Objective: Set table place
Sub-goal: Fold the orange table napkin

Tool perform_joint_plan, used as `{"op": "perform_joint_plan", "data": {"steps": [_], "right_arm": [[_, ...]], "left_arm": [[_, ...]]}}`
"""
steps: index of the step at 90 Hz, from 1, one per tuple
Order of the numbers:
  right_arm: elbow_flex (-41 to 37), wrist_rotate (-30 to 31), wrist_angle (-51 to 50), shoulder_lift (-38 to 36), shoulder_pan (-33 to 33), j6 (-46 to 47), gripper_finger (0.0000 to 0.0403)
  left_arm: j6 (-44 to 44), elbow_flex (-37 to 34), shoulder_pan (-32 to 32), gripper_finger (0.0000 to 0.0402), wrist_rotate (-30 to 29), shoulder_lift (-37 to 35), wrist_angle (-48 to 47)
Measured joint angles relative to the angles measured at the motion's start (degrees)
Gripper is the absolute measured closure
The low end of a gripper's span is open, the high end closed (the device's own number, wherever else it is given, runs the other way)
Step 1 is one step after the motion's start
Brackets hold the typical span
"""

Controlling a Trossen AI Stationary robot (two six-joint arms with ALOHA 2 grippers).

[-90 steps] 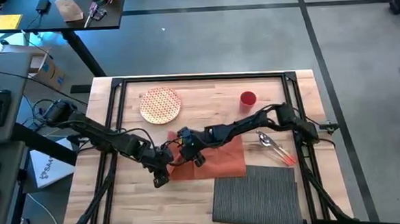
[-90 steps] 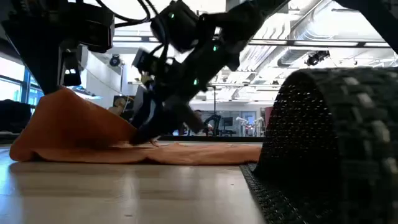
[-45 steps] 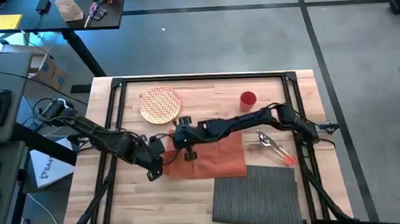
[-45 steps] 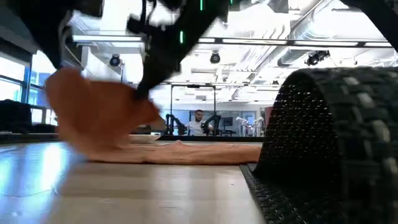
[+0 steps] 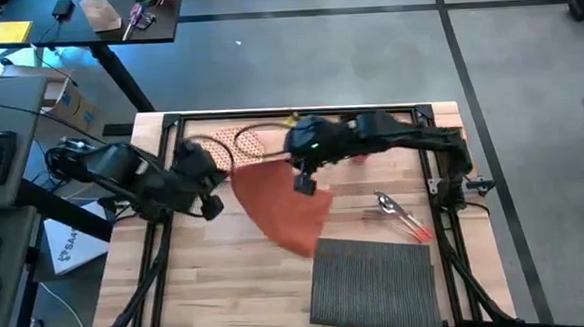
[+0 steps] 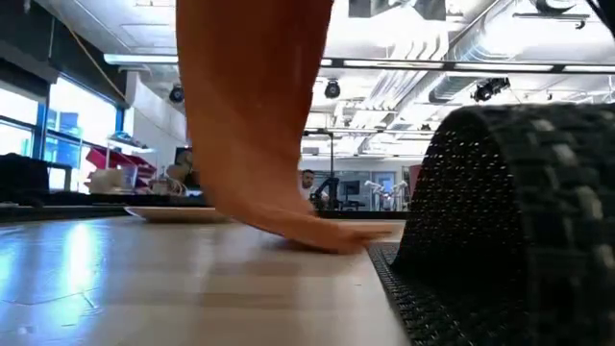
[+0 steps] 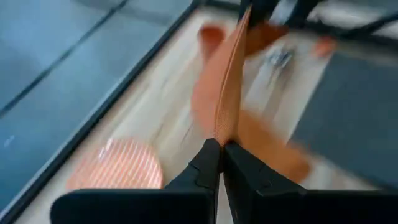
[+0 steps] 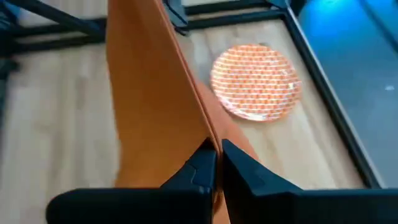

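Napkin: orange cloth, which I see lifted off the surface and stretched between both tools; its lowest corner hangs down at the far-left corner of the placemat, and in the low view it touches the wood there.
Left tool: I see its 2 fingers pressed together on the napkin's edge, held up over the left part of the surface near the plate.
Right tool: clamped the same way on another stretch of the napkin's edge, held above the far middle of the surface.
Placemat: dark grey ribbed mat, lying at the near right of the surface; its near edge curls up in front of the low camera.
Plate: round, red-patterned, at the far left, partly hidden by the napkin from above.
Cutlery: right of the napkin, just beyond the placemat.
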Motion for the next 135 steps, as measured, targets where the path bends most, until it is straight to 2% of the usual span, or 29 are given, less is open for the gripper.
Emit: {"op": "perform_joint_plan", "data": {"steps": [19,29,43,55,67,75,84,98,106,114,124,135], "right_arm": [[5.8,-13.6,1.0,-3.3,2.7,5.0,0.0403],[5.1,-16.3,5.5,-4.9,3.0,7.9,0.0403],[5.2,-11.0,1.4,-5.1,-0.4,8.8,0.0403],[0.5,-7.6,-0.8,-5.0,-4.9,8.8,0.0403],[-4.2,1.4,-0.1,-4.9,-8.9,6.0,0.0403],[-5.8,10.5,1.5,-4.8,-11.5,3.8,0.0403],[-5.5,17.4,4.2,-4.8,-13.5,1.4,0.0403],[0.1,22.1,5.3,-4.9,-13.7,-1.4,0.0403],[4.2,22.2,3.8,-5.0,-12.3,-1.2,0.0403],[5.5,22.1,2.2,-5.9,-9.7,-1.4,0.0403],[1.7,18.8,-2.0,-7.5,-6.8,2.2,0.0403],[-7.4,16.7,-8.3,-7.1,-3.4,7.2,0.0403]], "left_arm": [[9.2,4.1,0.9,0.0401,7.6,0.1,12.8],[11.8,4.5,1.7,0.0401,8.0,0.2,16.7],[15.7,3.4,6.1,0.0401,4.3,0.2,15.8],[20.2,0.1,12.6,0.0401,3.7,0.7,15.5],[25.6,-4.0,20.4,0.0401,-0.2,1.9,16.3],[33.0,-6.0,25.7,0.0401,-2.4,2.8,20.4],[43.3,-6.9,30.7,0.0401,-2.4,3.7,28.2],[58.8,-6.8,34.9,0.0401,-0.6,3.7,42.1],[63.0,-5.7,35.3,0.0401,0.5,3.5,43.8],[62.2,-4.6,34.0,0.0401,3.9,3.2,41.3],[54.4,-5.6,31.6,0.0401,9.9,3.3,33.4],[44.0,-12.1,28.1,0.0401,14.8,4.1,25.8]]}}
